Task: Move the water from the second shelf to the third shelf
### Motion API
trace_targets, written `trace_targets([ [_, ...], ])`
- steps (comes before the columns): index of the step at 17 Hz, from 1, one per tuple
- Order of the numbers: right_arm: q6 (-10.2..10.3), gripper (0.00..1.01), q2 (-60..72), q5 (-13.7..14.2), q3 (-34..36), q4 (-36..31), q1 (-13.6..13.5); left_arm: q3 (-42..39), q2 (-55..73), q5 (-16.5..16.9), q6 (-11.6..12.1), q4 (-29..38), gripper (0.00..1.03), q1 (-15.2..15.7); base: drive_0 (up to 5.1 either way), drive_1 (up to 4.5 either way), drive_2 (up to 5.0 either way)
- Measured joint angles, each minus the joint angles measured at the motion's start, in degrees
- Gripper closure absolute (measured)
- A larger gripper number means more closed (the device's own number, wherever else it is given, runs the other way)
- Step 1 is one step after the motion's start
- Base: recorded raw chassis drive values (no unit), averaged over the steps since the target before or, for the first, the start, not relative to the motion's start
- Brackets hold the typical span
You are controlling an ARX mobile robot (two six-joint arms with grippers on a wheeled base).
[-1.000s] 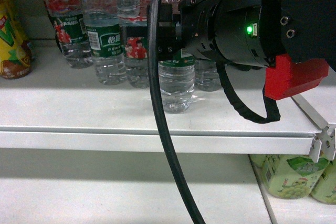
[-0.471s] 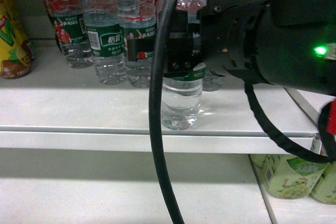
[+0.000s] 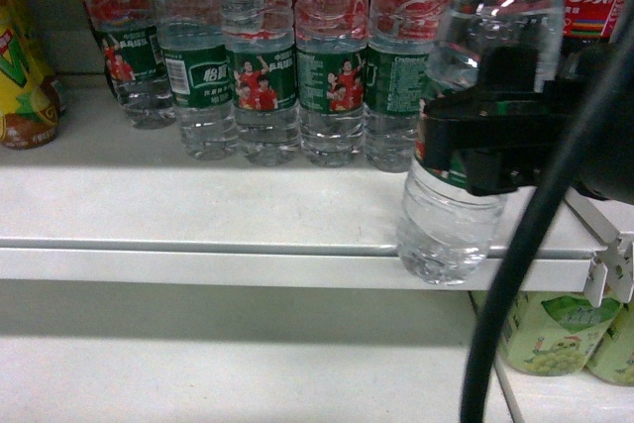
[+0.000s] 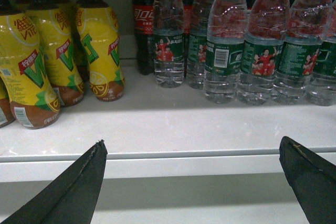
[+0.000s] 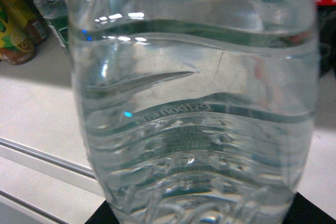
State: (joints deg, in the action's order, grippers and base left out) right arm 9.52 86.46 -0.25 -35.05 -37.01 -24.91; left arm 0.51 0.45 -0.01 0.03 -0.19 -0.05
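Clear water bottle (image 3: 451,215), nearly full, sits clamped in the right jaws; left jaws gape empty.

A white shelf (image 3: 198,215) carries a row of water bottles (image 3: 260,86) with green labels, standing upright toward the back. At its left end stand yellow drink bottles (image 4: 102,45) (a dark cola bottle (image 4: 143,30) to the right of them). A lower shelf (image 3: 238,364) holds pale green bottles (image 3: 540,334) at right.
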Motion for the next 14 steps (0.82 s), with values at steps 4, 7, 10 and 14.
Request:
trace_targets([
  [4,-0.92,0.61,-9.86,-0.20,8.33,1.01,5.29,0.00,0.00,0.00,0.00,0.00,0.05,0.00,0.0,0.00,0.0],
  [7,-1.70,0.61,-19.63,-0.76,13.99,2.40,9.84,0.00,0.00,0.00,0.00,0.00,0.05,0.00,0.0,0.00,0.0],
  [10,-1.57,0.61,-31.26,-1.46,17.29,9.33,13.53,0.00,0.00,0.00,0.00,0.00,0.05,0.00,0.0,0.00,0.0],
  [14,-1.16,0.61,-45.68,-1.33,19.30,17.55,16.13,0.00,0.00,0.00,0.00,0.00,0.05,0.00,0.0,0.00,0.0],
])
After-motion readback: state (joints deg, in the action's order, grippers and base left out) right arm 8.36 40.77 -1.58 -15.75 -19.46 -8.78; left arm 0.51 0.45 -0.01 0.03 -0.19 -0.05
